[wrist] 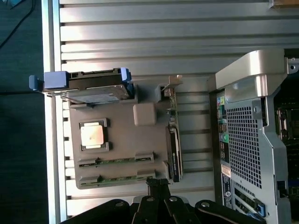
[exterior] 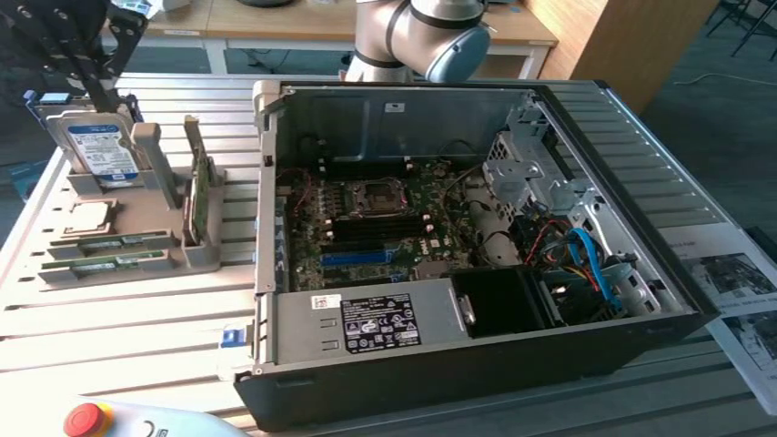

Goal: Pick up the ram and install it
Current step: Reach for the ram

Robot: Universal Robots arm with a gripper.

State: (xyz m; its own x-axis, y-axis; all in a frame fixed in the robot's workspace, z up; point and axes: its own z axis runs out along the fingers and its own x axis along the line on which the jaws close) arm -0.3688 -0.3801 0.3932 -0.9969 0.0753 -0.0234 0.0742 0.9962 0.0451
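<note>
On the exterior view's left, the grey holder (exterior: 200,257) sits on the slatted tabletop (exterior: 122,337). A hard drive (exterior: 101,150) stands at its back and a processor chip (exterior: 89,217) lies flat in the middle. The ram (exterior: 122,244) lies on edge in a groove near the holder's front, with a second stick (exterior: 109,266) in the groove beside it; neither is lifted.

In the wrist view your hand (wrist: 158,183) hangs above the holder. Its fingers are pressed together with nothing between them, and the ram (wrist: 117,161) is off to one side.

I judge you're at the approach to the pick. It calls for the fingers to part and line up across the stick's thin edge.

Towards the right, the open computer case (exterior: 486,228) lies on its side with its blue motherboard slot (exterior: 364,258) uncovered. The arm's hand is over the holder, left of the case.
</note>
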